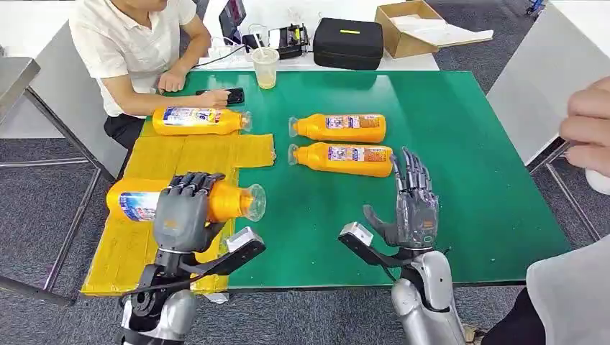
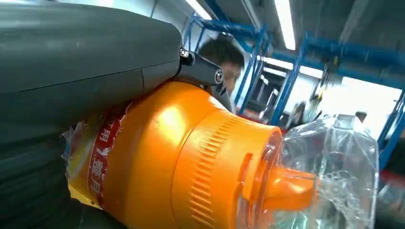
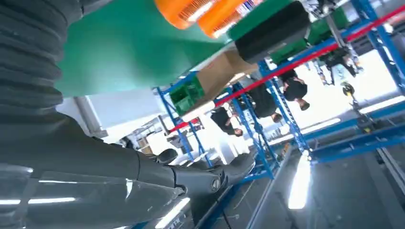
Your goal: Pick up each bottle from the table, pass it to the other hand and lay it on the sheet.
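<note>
**Left hand grips a bottle over the sheet, right hand empty**

The left hand (image 1: 188,213) is wrapped over the top of an orange bottle (image 1: 144,201), fingers curled around its body. The bottle lies on its side above the yellow sheet (image 1: 155,159) at the near left of the table (image 1: 460,144), its clear cap pointing right. From the left wrist, the orange neck and clear cap fill the view under the grey thumb.

The right hand (image 1: 413,205) stands upright over the near middle of the green table, fingers spread and pointing away, thumb out to the left, holding nothing. Its fingertips sit just near the right end of the nearer spare bottle (image 1: 344,159); whether they touch it I cannot tell.

That bottle and another (image 1: 342,127) just beyond it lie side by side on the bare green, caps to the left. A fourth bottle (image 1: 196,121) lies at the far end of the sheet, cap to the right.

A person in a white shirt (image 1: 119,43) sits at the far left, one hand on a phone (image 1: 231,95). Further off stand a plastic cup (image 1: 265,68), a black case (image 1: 349,43) and an open cardboard box (image 1: 406,25). Another person's hand (image 1: 588,129) comes in at the right edge.
</note>
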{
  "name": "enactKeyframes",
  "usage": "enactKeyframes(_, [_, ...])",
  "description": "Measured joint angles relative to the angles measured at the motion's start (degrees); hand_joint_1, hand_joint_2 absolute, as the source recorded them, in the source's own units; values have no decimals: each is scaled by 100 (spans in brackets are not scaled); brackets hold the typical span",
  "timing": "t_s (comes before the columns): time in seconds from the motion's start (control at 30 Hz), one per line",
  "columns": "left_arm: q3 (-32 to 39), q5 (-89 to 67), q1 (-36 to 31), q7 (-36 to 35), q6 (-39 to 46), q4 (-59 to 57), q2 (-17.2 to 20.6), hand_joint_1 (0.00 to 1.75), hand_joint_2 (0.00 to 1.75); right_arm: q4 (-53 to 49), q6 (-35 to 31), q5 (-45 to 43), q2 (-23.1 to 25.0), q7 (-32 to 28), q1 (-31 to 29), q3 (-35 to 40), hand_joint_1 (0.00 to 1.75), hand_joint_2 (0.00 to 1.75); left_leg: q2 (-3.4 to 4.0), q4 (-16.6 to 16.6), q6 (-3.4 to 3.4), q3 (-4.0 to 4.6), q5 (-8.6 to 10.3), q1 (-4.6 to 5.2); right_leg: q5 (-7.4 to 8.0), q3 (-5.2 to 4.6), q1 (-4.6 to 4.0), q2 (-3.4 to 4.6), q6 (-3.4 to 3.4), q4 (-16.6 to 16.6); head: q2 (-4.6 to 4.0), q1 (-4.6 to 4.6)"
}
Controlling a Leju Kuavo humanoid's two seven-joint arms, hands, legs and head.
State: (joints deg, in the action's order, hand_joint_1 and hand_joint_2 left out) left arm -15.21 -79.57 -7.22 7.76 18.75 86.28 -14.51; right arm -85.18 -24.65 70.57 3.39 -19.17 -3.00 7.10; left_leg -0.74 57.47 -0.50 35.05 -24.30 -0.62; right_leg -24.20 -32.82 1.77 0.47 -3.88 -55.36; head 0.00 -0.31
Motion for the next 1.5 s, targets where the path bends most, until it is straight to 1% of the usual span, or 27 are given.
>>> enactKeyframes(0.1, [9, -100, -384, -117, -17, -873, 72, 175, 175, 93, 107, -294, 6, -224, -114, -11, 0, 175, 1, 0, 3, 0, 5, -1, 2, 0, -1, 0, -1, -1, 0, 0])
enactKeyframes(0.23, [63, 115, -745, -139, -254, -1683, 114, 175, 175, 253, 144, -511, 33, -362, -198, 0, 0, 175, 0, 0, 3, 3, 6, -1, 2, 0, 0, 0, -2, -3, 0, 0])
enactKeyframes(0.43, [245, 350, -1097, -253, -662, -2414, 111, 175, 175, 402, 334, -850, 111, -539, -231, 22, 0, 175, -3, 1, 3, 11, 5, -1, 2, -5, 0, -1, -3, -3, 0, 0])
enactKeyframes(0.47, [269, 342, -1155, -297, -706, -2541, 111, 159, 175, 431, 345, -887, 125, -566, -238, 26, 0, 175, -4, 1, 3, 10, 5, -1, 2, -6, 0, -2, -3, -3, 0, 0])
enactKeyframes(0.5, [295, 326, -1208, -341, -754, -2657, 103, 138, 175, 455, 362, -965, 136, -600, -244, 28, 0, 175, -4, 1, 3, 11, 5, -1, 2, -6, 0, -2, -3, -3, 0, 0])
enactKeyframes(0.57, [347, 289, -1302, -408, -817, -2907, 74, 129, 175, 505, 424, -1036, 161, -636, -263, 31, 0, 175, -6, 0, 3, 11, 5, -1, 2, -6, 0, -4, -3, -3, 0, 0])
enactKeyframes(0.6, [378, 283, -1344, -441, -833, -3009, 50, 108, 175, 531, 443, -1057, 170, -655, -277, 33, 0, 175, -6, 0, 3, 10, 6, -1, 2, -6, 0, -3, -3, -3, 0, 0])
enactKeyframes(0.63, [406, 259, -1399, -493, -852, -3133, 28, 75, 175, 564, 457, -1092, 177, -681, -288, 37, 0, 175, -6, 1, 3, 10, 6, -1, 2, -5, 0, -4, -3, -3, 0, 0])
enactKeyframes(0.67, [424, 210, -1450, -526, -866, -3239, 13, 24, 175, 590, 461, -1110, 184, -704, -298, 39, 0, 175, -7, 1, 1, 10, 7, -1, 2, -5, 0, -5, -3, -3, 0, 0])
enactKeyframes(0.7, [437, 140, -1509, -588, -881, -3352, 0, 5, 175, 623, 468, -1112, 195, -721, -308, 39, 0, 175, -8, 1, 0, 11, 8, -1, 2, -5, 0, -7, -3, -3, 0, 0])
enactKeyframes(0.73, [444, 81, -1561, -634, -892, -3459, -15, 0, 175, 649, 481, -1114, 205, -734, -319, 44, 0, 175, -9, 1, 0, 11, 8, -1, 2, -4, 0, -8, -3, -3, 0, 0])
enactKeyframes(0.93, [479, -224, -1924, -841, -1062, -4166, -61, 0, 175, 868, 503, -1127, 223, -830, -411, 61, 0, 175, -11, 1, 0, 11, 8, -1, 2, -4, 0, -10, -3, -3, 0, 0])
enactKeyframes(1.17, [483, -334, -2268, -845, -1222, -4725, -120, 0, 175, 1058, 483, -1221, 223, -915, -490, 61, 0, 175, -19, 1, 0, 6, 9, -1, 2, 6, 0, -17, -3, -3, 0, 0])
enactKeyframes(1.3, [483, -331, -2421, -635, -1360, -4983, -125, 0, 175, 1178, 481, -1278, 221, -970, -559, 61, 0, 175, -21, 0, -3, -10, 11, -1, 2, 24, 0, -20, -3, -3, 0, 0])
enactKeyframes(1.5, [485, -248, -2455, -526, -1141, -5125, -140, 0, 175, 1314, 424, -1296, 216, -1005, -603, 59, 0, 175, -24, 1, -4, -19, 13, 0, 2, 32, 0, -24, -3, -3, 0, 0])
